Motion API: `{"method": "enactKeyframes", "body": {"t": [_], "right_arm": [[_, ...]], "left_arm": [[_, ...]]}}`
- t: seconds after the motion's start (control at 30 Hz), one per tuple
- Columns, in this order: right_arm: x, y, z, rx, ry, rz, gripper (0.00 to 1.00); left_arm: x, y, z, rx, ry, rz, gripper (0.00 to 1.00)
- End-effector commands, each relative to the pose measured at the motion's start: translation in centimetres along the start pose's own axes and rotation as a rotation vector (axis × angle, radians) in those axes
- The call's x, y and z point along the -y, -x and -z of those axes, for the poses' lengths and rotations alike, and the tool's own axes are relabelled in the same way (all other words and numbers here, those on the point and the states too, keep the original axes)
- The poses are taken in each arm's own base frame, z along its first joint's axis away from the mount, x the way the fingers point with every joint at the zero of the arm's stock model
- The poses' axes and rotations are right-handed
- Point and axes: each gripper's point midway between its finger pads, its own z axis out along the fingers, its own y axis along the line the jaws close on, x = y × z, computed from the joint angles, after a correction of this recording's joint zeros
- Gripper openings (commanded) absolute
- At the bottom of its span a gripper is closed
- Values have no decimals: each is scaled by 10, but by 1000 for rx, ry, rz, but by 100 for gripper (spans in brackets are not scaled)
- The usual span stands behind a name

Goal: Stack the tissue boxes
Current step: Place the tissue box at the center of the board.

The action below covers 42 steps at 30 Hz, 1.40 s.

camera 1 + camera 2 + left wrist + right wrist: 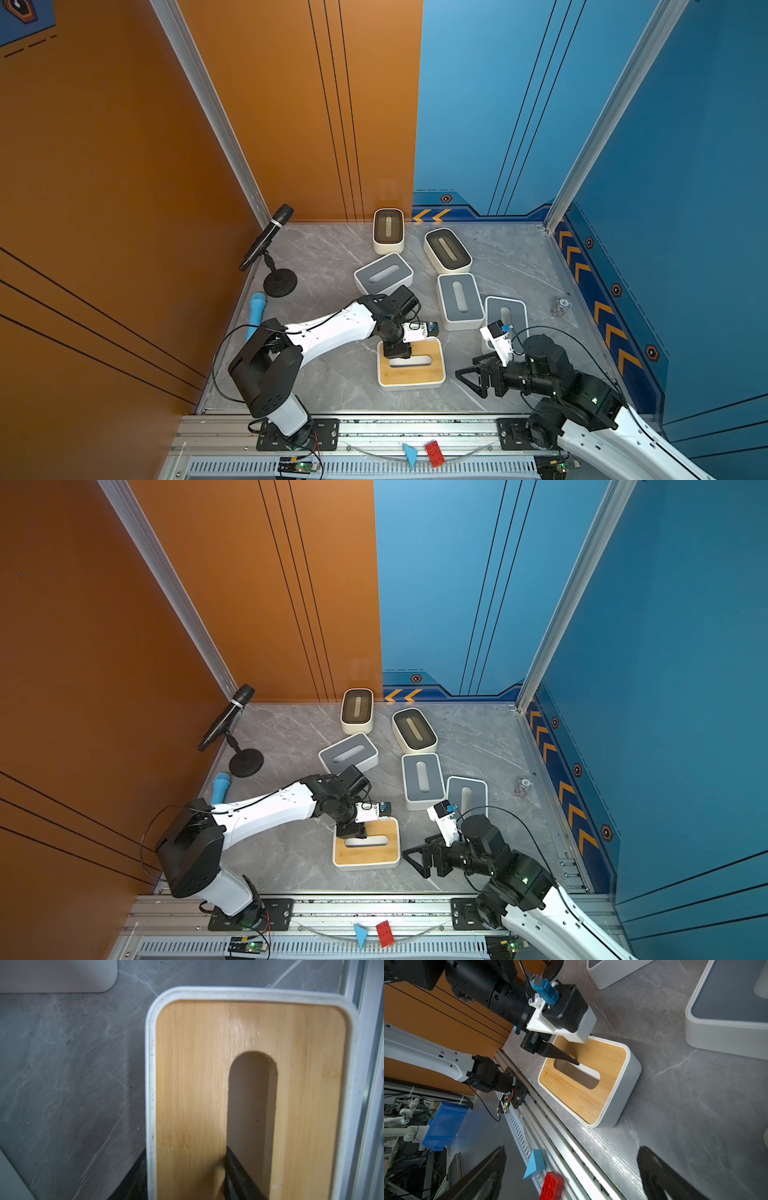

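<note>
The wood-lidded tissue box [415,373] lies flat near the tabletop's [332,374] front edge. The left pincer [397,353] is clamped on its wall, one finger inside the slot. The right pincer [473,380] hangs wide open nearby, holding nothing.

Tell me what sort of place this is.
Probably a robot lab's enclosed test booth: the left arm and right arm are bolted to an aluminium rail, orange and blue wall panels box in a marble-look tabletop, and other white robot arms show beyond the rail.
</note>
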Motion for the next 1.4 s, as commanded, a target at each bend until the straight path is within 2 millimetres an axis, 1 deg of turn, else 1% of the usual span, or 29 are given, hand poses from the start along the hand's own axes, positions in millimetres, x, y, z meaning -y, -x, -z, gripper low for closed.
{"method": "enactKeyframes", "body": {"t": [0.0,0.5,0.63,0.97,1.1,1.23,1.37], "right_arm": [[0,-1,-2,-4,3,14,100],[-1,-2,-2,-6,10,17,100],[-1,-2,-2,-7,12,18,100],[-2,-1,-2,-4,18,19,100],[-1,-3,-3,-13,19,17,100],[-2,-2,-2,-9,21,19,100],[-2,-2,-2,-3,23,19,100]], "left_arm": [[12,8,-6,30,-56,-20,45],[19,8,-15,7,-83,-43,48],[25,10,-15,12,-108,-49,48],[24,9,-21,-15,-115,-53,51],[26,9,-23,-19,-130,-50,54],[27,9,-24,-28,-139,-48,61],[25,11,-23,-29,-131,-55,64]]}}
